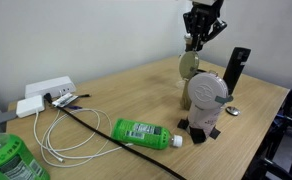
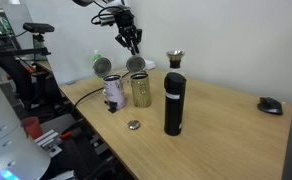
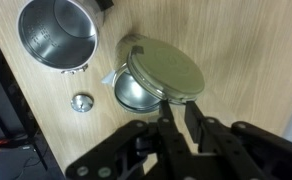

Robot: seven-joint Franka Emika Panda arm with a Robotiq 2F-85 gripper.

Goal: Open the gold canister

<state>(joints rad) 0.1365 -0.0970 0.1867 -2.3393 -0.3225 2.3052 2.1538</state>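
The gold canister [image 2: 141, 92] stands on the wooden table, and the wrist view shows its open mouth [image 3: 129, 93] from above. My gripper [image 3: 176, 108] is shut on the edge of the canister's round gold lid [image 3: 164, 68]. It holds the lid tilted just above and partly over the mouth. In both exterior views the gripper [image 2: 134, 47] [image 1: 198, 40] hangs over the canister with the lid [image 2: 137, 64] [image 1: 189, 66] under it. In an exterior view the canister body is hidden behind a second, pale pink canister.
A pale pink canister with its round lid flipped open stands right beside the gold canister. A tall black cylinder [image 2: 173, 101], an hourglass vessel [image 2: 174, 58], a small metal knob [image 3: 82, 102], a green bottle [image 1: 146, 133], a white power strip [image 1: 46, 92] with cables and a mouse [image 2: 271, 105] lie around.
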